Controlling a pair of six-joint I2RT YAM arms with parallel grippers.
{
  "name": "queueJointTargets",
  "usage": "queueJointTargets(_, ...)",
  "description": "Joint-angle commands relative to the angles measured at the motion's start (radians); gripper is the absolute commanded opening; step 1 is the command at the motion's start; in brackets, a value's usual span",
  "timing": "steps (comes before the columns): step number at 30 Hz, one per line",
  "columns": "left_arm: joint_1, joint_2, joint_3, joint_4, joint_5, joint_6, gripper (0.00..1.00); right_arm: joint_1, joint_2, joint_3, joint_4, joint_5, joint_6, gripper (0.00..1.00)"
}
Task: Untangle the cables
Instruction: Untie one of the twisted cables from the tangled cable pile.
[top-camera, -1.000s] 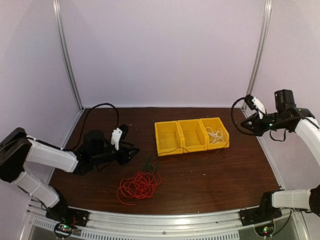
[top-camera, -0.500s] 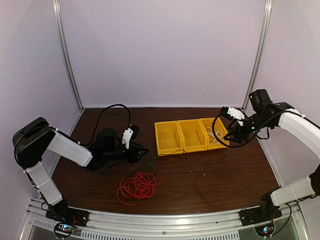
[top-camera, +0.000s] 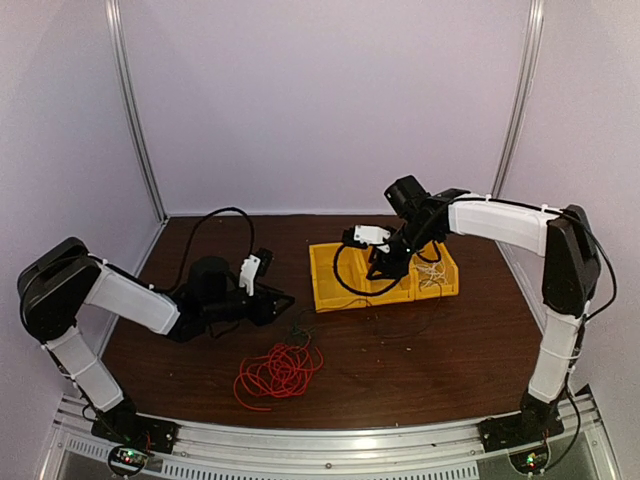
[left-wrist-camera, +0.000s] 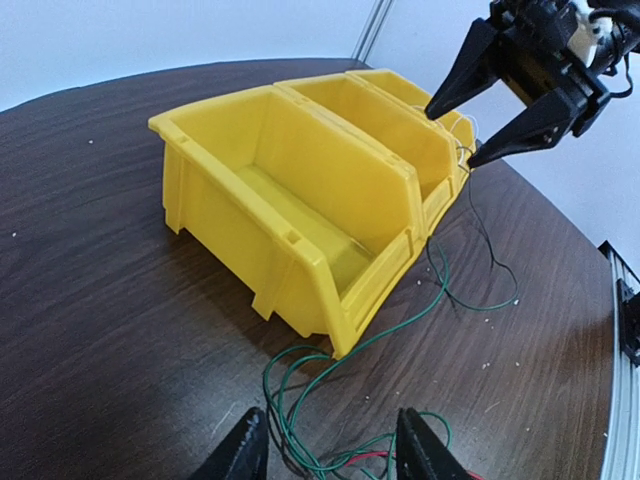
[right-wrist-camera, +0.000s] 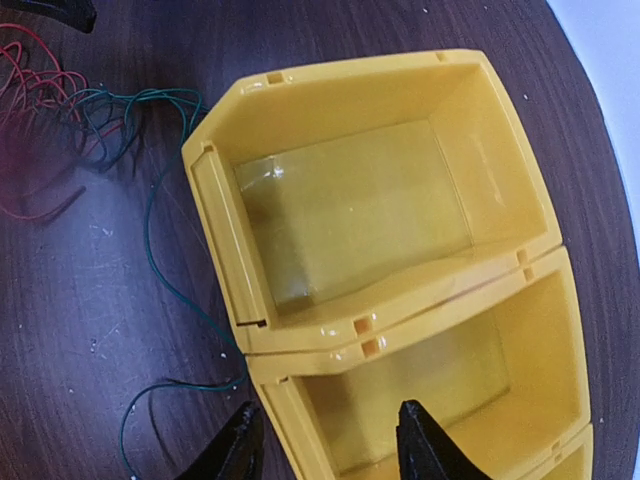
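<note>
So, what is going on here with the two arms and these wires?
Two robot arms are working on tangled cables. The right gripper hangs open and empty above the yellow bins; the white cable lies in the rightmost bin. The left gripper is open and low over the table, at the loops of the green cable. The red cable lies in a loose pile nearby, its edge overlapping the green one.

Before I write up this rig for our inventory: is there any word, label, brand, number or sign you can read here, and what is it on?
None: no text can be read in any view.
yellow bins: plain walls, no label or number.
red cable: no print shows.
left arm's base: only tiny coloured lights; any marking is too small to read.
</note>
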Motion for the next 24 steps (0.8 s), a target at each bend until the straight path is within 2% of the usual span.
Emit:
queueJointTargets(1, -0.005, -0.063, -0.011, 0.034, -0.026, -0.038, 0.44, 0.047, 0.087, 0.111, -0.034, 0.019, -0.064, 0.46)
queueJointTargets(6, -0.005, -0.088, -0.013, -0.013, -0.039, -0.006, 0.45, 0.095, 0.134, 0.133, -0.087, 0.045, -0.134, 0.47)
queueJointTargets(14, -0.005, -0.067, 0.001, -0.019, -0.028, 0.007, 0.45, 0.116, 0.163, 0.111, -0.082, 0.08, -0.128, 0.55)
queueJointTargets(24, -0.005, -0.047, 0.016, -0.024, -0.024, 0.006, 0.45, 0.135, 0.193, 0.123, -0.084, 0.107, -0.139, 0.54)
